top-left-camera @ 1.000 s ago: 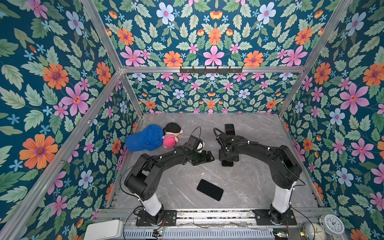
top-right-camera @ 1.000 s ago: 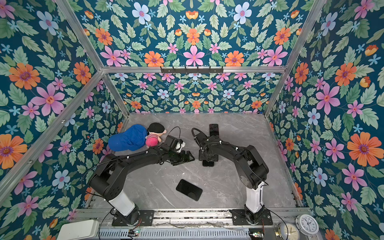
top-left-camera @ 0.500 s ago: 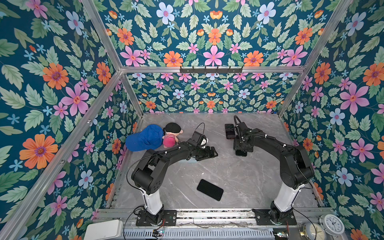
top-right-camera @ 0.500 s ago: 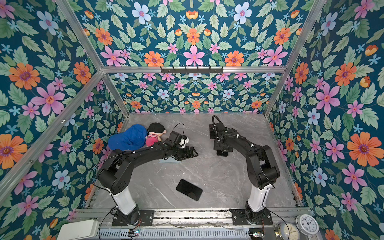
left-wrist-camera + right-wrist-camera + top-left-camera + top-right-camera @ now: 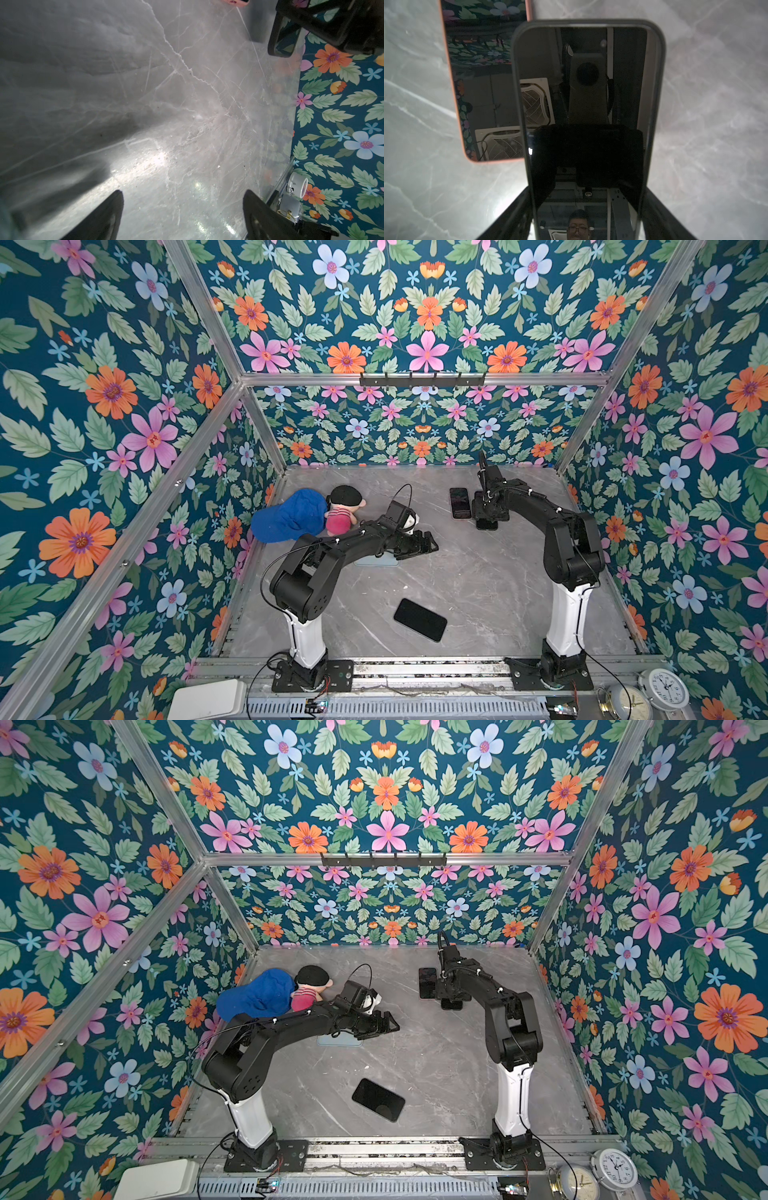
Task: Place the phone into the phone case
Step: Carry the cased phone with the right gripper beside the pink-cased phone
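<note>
Three phones: right end effector [image 5: 487, 523] clamps dark phone [image 5: 583, 99] beside pink-edged phone [image 5: 460, 502]; black phone [image 5: 419, 619] apart; left end effector [image 5: 183, 192] gapes empty.

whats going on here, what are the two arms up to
The right gripper grips a dark phone at the back of the table, beside a pink-edged phone lying flat. The left gripper is open and empty, near a pale case. Another black phone lies at the front.

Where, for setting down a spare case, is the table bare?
Bare: the middle between left end effector, black phone and right arm. Crowded: far left with cap and doll; far centre, where the right end effector holds a dark phone beside the pink-cased phone.
</note>
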Available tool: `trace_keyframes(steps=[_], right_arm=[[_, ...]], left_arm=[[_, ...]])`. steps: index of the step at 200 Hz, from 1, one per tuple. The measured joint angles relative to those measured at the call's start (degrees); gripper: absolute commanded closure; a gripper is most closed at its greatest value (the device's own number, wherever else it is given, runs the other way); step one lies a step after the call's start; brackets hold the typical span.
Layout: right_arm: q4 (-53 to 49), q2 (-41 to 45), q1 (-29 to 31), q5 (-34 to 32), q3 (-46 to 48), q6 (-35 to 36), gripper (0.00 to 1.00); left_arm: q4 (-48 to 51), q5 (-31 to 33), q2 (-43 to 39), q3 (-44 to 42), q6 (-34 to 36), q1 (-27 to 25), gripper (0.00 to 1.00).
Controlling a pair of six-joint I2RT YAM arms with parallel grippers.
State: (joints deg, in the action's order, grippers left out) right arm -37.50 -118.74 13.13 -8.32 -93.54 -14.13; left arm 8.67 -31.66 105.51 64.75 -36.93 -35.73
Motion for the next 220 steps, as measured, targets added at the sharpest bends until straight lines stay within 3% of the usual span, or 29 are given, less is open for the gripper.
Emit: trace_keyframes(steps=[136,220], right_arm=[[-5.31,-15.67,-3.61,2.19,-18.99,2.91,0.42],[-6.45,-17.81,-3.69,2.14,-21.86,3.85,0.25]], left_arm=[[0.04,-0.17,-0.04,-0.15,0.02,0.0,0.09],[-0.02,-0.2,-0.04,-0.5,0.0,0.0,0.08]])
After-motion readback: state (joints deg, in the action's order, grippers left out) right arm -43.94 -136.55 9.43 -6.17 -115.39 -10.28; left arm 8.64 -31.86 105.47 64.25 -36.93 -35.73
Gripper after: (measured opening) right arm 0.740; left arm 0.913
